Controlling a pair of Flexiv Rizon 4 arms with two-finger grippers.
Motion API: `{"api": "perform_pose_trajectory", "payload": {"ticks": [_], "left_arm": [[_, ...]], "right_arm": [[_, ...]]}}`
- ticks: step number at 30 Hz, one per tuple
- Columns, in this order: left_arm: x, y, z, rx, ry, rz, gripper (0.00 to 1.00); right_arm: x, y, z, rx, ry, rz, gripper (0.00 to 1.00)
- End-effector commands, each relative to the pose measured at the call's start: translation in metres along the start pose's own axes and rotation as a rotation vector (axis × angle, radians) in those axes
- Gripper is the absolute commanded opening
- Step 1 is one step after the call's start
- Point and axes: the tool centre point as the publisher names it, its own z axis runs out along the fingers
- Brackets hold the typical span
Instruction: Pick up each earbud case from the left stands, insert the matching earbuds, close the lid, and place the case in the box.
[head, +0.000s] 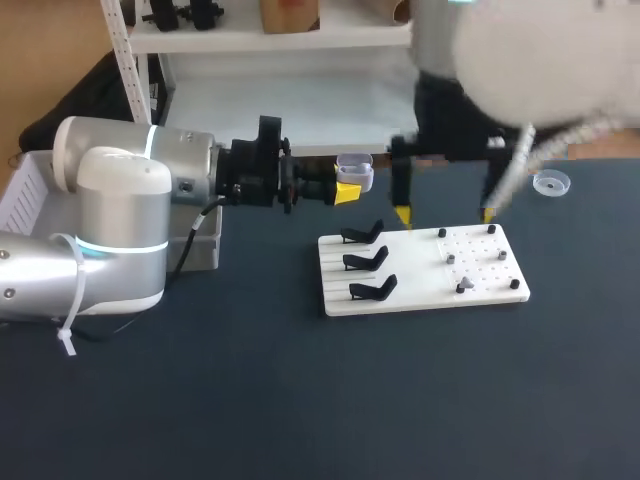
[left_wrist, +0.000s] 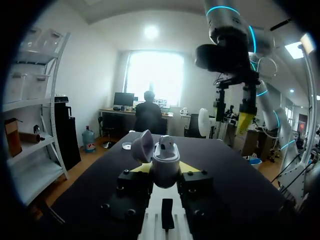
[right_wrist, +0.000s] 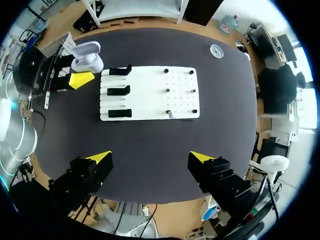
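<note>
One open case (head: 354, 170) sits clamped in the left gripper (head: 349, 186) beside the board (head: 420, 285); the right gripper (head: 445, 214), spread wide, could knock it loose.

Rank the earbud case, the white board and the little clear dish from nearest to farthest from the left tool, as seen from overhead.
1. earbud case: gripped in the left tool.
2. white board: close by, mid-table.
3. clear dish: far right side.

light: bright, even | glare: window (left_wrist: 152, 75) — blown white | shadows: faint, soft on table (head: 300, 400)
</note>
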Motion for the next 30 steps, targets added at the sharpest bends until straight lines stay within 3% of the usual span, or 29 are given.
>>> {"api": "perform_pose_trajectory", "payload": {"ticks": [1,7,24,28,30], "left_arm": [[0.0,-0.001,0.0,-0.003,-0.002,0.001,0.0],[0.0,-0.001,0.0,-0.003,-0.002,0.001,0.0],[0.0,-0.001,0.0,-0.003,-0.002,0.001,0.0],[0.0,-0.001,0.0,-0.003,-0.002,0.001,0.0],[0.0,-0.001,0.0,-0.003,-0.002,0.001,0.0]], "right_arm": [[0.013,-0.017,0.026,-0.558,-0.319,0.044,1.0],[0.015,-0.022,0.052,-0.583,-0.286,0.093,1.0],[0.015,-0.022,0.052,-0.583,-0.286,0.093,1.0],[-0.005,-0.019,0.074,-0.542,-0.443,0.114,1.0],[-0.011,-0.019,0.081,-0.516,-0.452,0.118,1.0]]}}
